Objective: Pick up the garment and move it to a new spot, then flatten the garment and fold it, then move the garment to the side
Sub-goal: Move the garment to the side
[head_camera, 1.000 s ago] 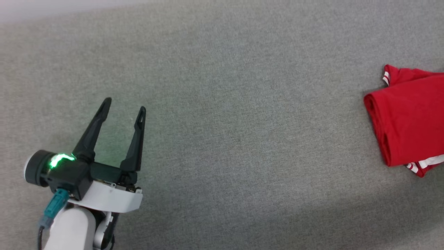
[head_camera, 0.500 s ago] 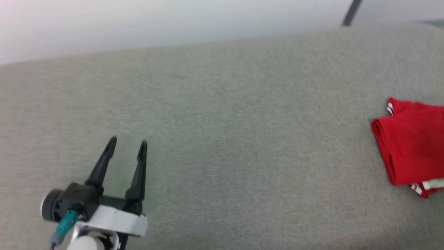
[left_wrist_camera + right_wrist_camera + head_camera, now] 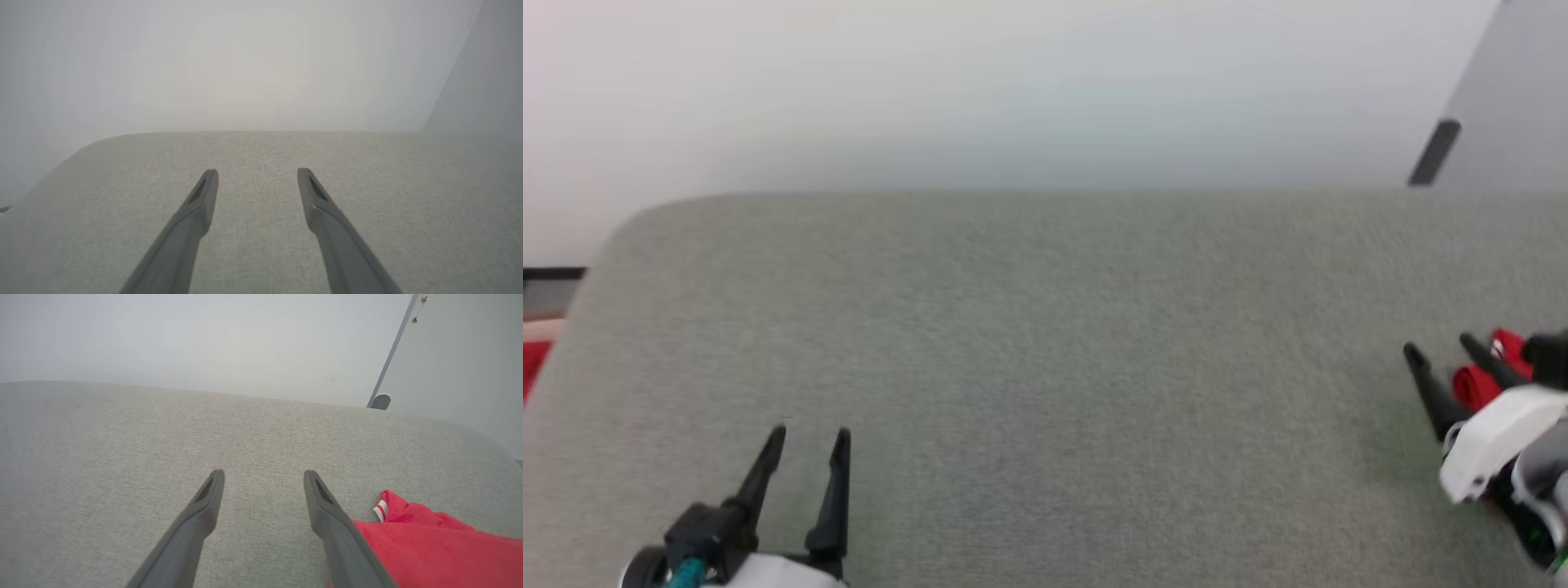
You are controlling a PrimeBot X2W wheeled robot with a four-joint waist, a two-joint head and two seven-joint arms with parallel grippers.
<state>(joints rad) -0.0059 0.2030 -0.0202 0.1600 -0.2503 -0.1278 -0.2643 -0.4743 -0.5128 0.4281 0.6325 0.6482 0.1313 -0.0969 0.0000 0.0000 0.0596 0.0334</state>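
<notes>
The garment [image 3: 1476, 385], a folded red shirt with red-white stripe trim, lies at the right edge of the grey surface [image 3: 1045, 327]; most of it is hidden behind my right arm. In the right wrist view the garment [image 3: 429, 547] lies flat just right of the right finger, beside it and outside the jaws. My right gripper [image 3: 1437, 345] is open and empty, its fingertips pointing up-left past the shirt's near edge; the right wrist view also shows the gripper [image 3: 264, 473] open. My left gripper [image 3: 809, 434] stands open at the lower left with bare fabric between the fingers, as with the gripper [image 3: 257, 172] in its own wrist view.
A white wall rises behind the surface's rounded far edge. A dark bar with a round foot [image 3: 1433, 151] stands at the back right, the same foot [image 3: 382, 401] in the right wrist view. A plain red cloth [image 3: 531, 363] shows beyond the left edge.
The head camera has tilted up, so the wall and the far edge now show. My right gripper has come into view beside the garment, jaws wide. The left gripper stays open.
</notes>
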